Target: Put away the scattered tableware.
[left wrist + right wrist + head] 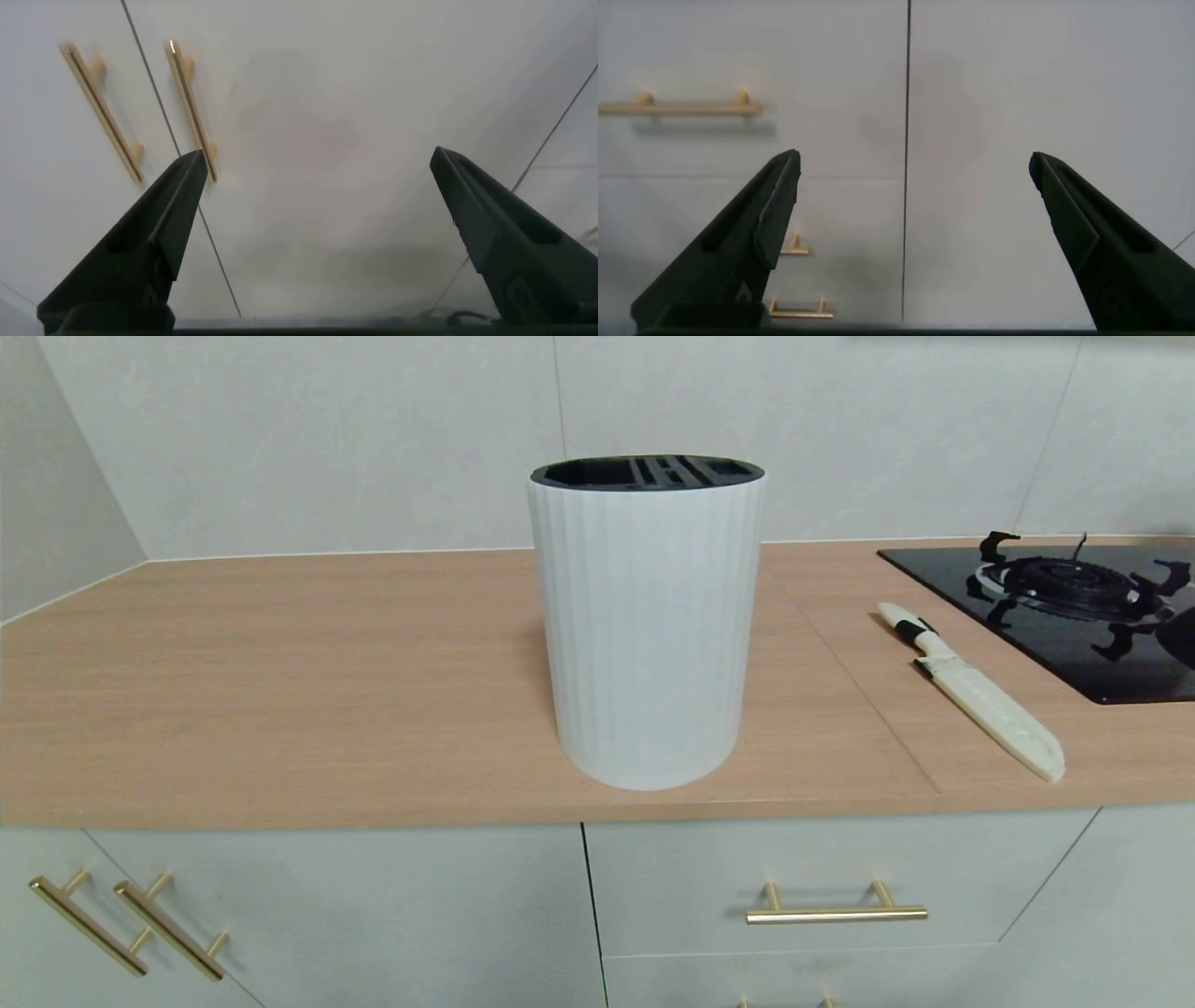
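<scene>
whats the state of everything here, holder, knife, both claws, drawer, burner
white holder, upright on the counter, nothing sticking out of its slots
knife, lying flat on the counter to the holder's right, beside the hob, not put away
left claw, open, holding nothing
right claw, open, holding nothing
drawer, shut
burner, bare, no flame visible
</scene>
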{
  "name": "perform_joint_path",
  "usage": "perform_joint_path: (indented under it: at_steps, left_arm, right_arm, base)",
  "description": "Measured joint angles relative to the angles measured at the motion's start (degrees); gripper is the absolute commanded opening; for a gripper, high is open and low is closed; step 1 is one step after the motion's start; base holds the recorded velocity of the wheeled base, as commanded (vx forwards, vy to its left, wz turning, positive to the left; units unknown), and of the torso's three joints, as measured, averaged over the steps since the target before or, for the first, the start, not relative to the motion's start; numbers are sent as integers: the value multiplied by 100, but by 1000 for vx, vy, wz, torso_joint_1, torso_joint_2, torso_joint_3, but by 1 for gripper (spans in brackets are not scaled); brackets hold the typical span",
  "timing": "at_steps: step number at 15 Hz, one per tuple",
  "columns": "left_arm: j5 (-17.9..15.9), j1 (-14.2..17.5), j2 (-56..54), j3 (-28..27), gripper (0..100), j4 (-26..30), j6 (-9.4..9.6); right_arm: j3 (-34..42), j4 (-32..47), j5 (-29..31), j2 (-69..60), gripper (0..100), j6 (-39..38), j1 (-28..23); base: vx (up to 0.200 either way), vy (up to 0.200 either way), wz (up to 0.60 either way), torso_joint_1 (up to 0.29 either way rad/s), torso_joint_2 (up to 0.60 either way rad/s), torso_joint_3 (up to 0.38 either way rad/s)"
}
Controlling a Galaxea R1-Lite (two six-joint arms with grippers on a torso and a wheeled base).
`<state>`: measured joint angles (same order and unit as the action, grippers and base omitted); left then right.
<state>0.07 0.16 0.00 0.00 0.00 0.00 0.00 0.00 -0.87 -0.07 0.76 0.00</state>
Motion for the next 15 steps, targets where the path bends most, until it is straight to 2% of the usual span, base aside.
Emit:
perform_joint_path:
  at_steps: [15]
  left_arm:
    - [0,0,0,0,100,0,0]
  right_arm:
    - [0,0,0,0,100,2,0]
  base:
    - [0,0,0,203,-488,-288]
